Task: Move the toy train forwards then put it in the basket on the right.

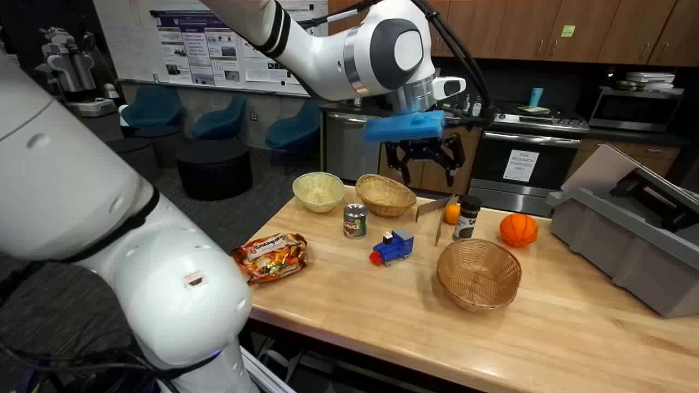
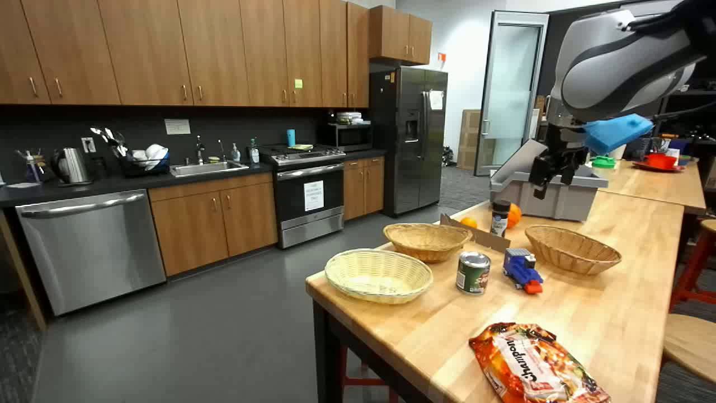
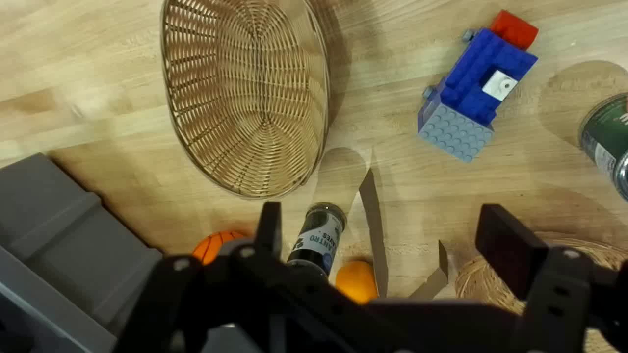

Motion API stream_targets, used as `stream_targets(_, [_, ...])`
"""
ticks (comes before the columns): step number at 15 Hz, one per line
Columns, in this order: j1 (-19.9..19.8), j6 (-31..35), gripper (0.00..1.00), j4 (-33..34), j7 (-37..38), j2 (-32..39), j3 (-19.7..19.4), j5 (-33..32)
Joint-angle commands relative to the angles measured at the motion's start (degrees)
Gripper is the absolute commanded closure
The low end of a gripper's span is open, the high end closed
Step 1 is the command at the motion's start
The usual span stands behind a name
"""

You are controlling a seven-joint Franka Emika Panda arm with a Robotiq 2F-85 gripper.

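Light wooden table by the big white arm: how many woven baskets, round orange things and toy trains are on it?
Woven wicker baskets: 3 (pale-yellow basket, tan basket beside it, second tan basket nearest the grey plastic bin)
Round orange things: 2 (dark-lined ball, plain fruit)
Blue toy train: 1
Total: 6

On my wooden table (image 1: 349, 305): toy train (image 1: 395, 246), basket (image 1: 479, 273), pale bowl (image 1: 319, 194), tan bowl (image 1: 385, 197), can (image 1: 355, 222), packet (image 1: 271, 257), jar (image 1: 466, 219), ball (image 1: 519, 229), orange (image 1: 451, 214), cardboard (image 1: 430, 207), bin (image 1: 617, 252).

Toy train (image 1: 396, 248), blue with red tip, standing on table (image 1: 338, 295) between can (image 1: 355, 221) and foremost wicker basket (image 1: 479, 274). Claw (image 1: 428, 177): aloft, jaws apart. Orange ball (image 1: 519, 229): near grey bin (image 1: 622, 251).
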Motion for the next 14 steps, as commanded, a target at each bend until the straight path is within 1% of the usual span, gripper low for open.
stream_targets(1, [0.2,-0.2,0.0,0.1,0.0,0.0,-0.2,-0.1])
stream_targets(3, [0.0,-1.0,0.0,0.1,-0.5,-0.7,-0.1,-0.6])
stream_targets(6, [-0.8,-2.7,0.0,-0.8,-2.3,-3.8,-0.5,-2.3])
stream_targets(7, [0.1,-1.1,0.0,0.1,-0.4,-0.7,-0.3,-0.7])
stream_targets(11, [-0.1,-2.4,0.0,0.0,-1.3,-2.6,-0.6,-1.2])
stream_targets(14, [-0.1,-2.4,0.0,-0.1,-1.3,-2.7,-0.6,-1.2])
